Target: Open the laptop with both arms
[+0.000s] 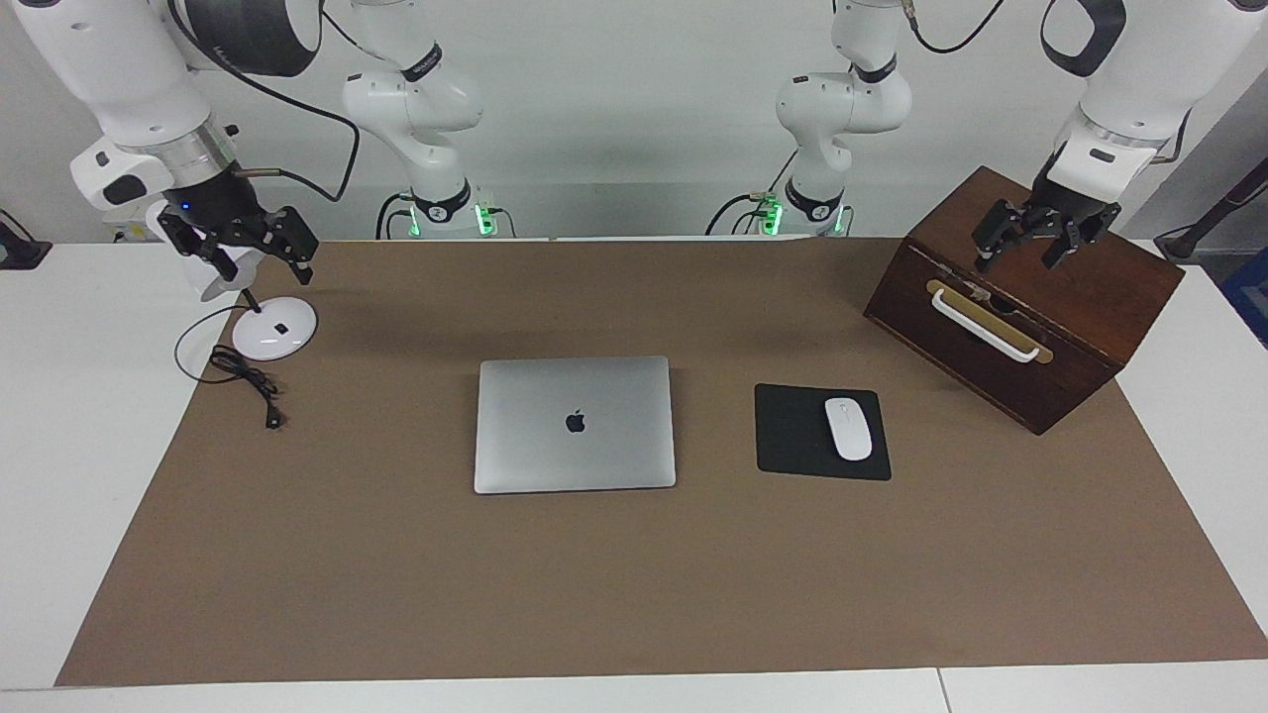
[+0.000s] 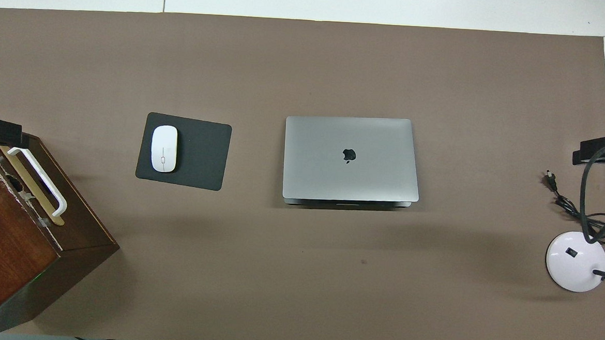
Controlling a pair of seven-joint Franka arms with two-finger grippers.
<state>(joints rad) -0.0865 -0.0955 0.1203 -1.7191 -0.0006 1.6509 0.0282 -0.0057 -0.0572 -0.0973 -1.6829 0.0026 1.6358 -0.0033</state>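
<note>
Over the wooden box (image 1: 1030, 297) hangs the left gripper (image 1: 1033, 241), fingers spread and empty. Above the lamp base (image 1: 274, 328) waits the right gripper (image 1: 253, 250), fingers spread too. Between them, mid-mat, the silver laptop (image 1: 575, 424) lies closed beside the mouse pad (image 1: 821, 432) bearing a white mouse (image 1: 849, 428).

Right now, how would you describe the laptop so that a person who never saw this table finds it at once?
Start from the brown mat that covers the table. Near its middle lies the laptop, closed and flat, beside the black mouse pad that carries a white mouse. It is the only silver-grey slab there, larger than the pad, with a dark apple logo centred on its lid.
</note>
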